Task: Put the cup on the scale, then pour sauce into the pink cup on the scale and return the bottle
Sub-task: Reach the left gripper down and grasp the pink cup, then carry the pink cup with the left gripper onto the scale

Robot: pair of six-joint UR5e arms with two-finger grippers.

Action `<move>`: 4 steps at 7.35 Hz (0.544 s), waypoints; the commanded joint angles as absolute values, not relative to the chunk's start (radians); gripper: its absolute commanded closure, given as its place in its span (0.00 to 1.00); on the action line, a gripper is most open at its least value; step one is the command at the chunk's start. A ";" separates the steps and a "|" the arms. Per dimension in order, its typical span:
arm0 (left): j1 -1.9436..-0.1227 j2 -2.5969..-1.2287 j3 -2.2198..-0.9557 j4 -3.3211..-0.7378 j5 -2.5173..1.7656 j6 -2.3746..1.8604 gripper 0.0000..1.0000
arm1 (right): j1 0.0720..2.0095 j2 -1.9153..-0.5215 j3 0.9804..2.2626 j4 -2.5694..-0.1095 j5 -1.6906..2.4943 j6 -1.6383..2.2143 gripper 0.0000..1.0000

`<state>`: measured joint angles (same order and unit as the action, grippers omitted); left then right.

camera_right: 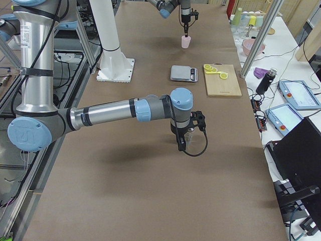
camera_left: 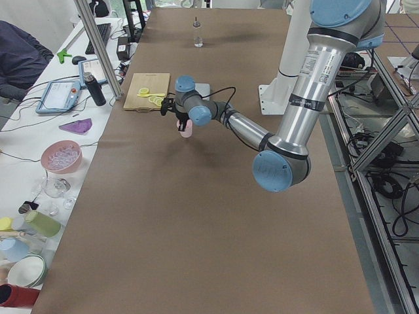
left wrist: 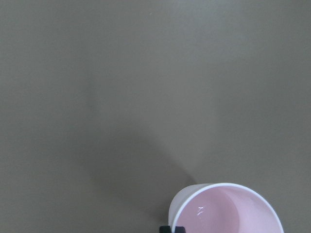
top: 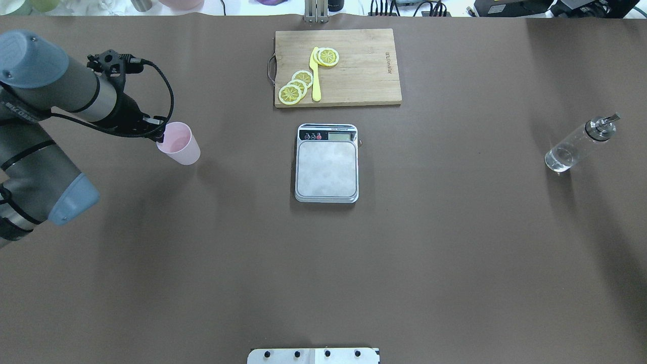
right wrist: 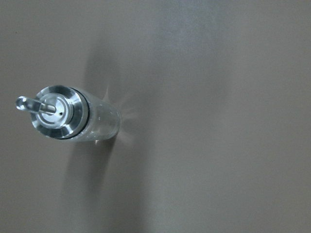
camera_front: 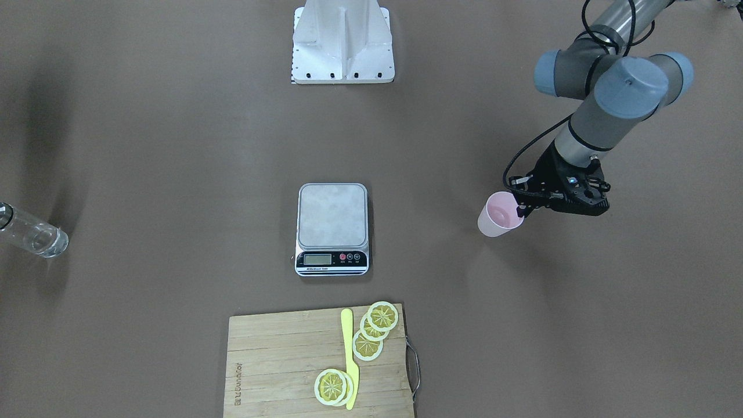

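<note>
The pink cup (top: pixel 180 145) is upright on the robot's left side of the table, well apart from the scale (top: pixel 327 167) at the centre. The left gripper (top: pixel 160 136) pinches the cup's rim wall, its fingers nearly together. The bottle (top: pixel 576 146) stands far to the right. The right gripper (camera_right: pixel 181 144) hangs over it, fully open.
</note>
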<state>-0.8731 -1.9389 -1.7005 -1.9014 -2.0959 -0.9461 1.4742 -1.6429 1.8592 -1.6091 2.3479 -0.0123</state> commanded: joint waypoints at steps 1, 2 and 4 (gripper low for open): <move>-0.827 -2.075 -1.703 -1.774 -2.042 -1.050 1.00 | 1.474 -1.643 1.859 -1.609 2.345 -0.012 0.00; -0.780 -2.132 -1.697 -1.732 -1.978 -1.098 1.00 | 1.474 -1.643 1.859 -1.609 2.345 -0.012 0.00; -0.732 -2.196 -1.692 -1.715 -1.967 -1.181 1.00 | 1.474 -1.643 1.859 -1.609 2.347 -0.012 0.00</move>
<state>-0.7659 -2.1561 -1.6941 -1.7298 -1.9805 -1.1315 1.4742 -1.6429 1.8592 -1.6092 2.3458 -0.0123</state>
